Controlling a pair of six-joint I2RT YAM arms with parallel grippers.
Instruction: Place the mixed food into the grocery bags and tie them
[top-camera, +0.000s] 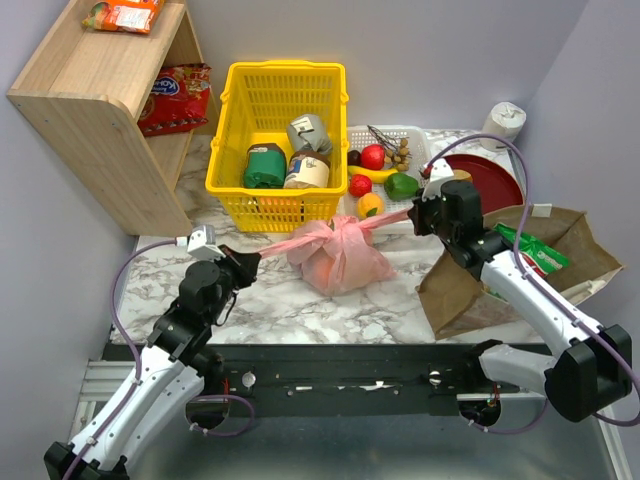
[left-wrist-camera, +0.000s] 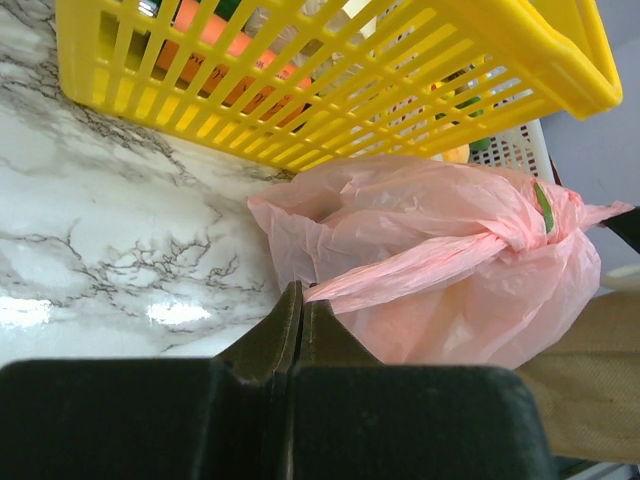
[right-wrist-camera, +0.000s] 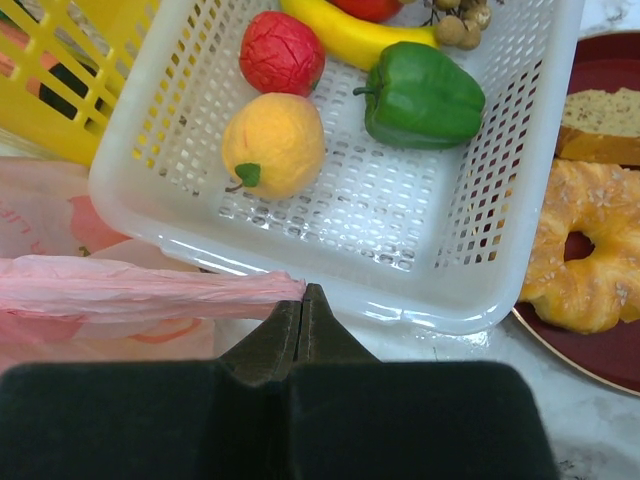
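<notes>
The left tool (top-camera: 249, 258) and right tool (top-camera: 409, 214) each clamp a handle of the thin pink plastic bag (top-camera: 340, 258); prints unreadable.

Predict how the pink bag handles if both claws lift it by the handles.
Probably floppy: the pink bag is thin film, and its handles pull into taut strips between the left claw and the right claw. Likely it sags and swings below the knot, since something orange inside bulges the bottom. The film may stretch or tear if jerked.
</notes>
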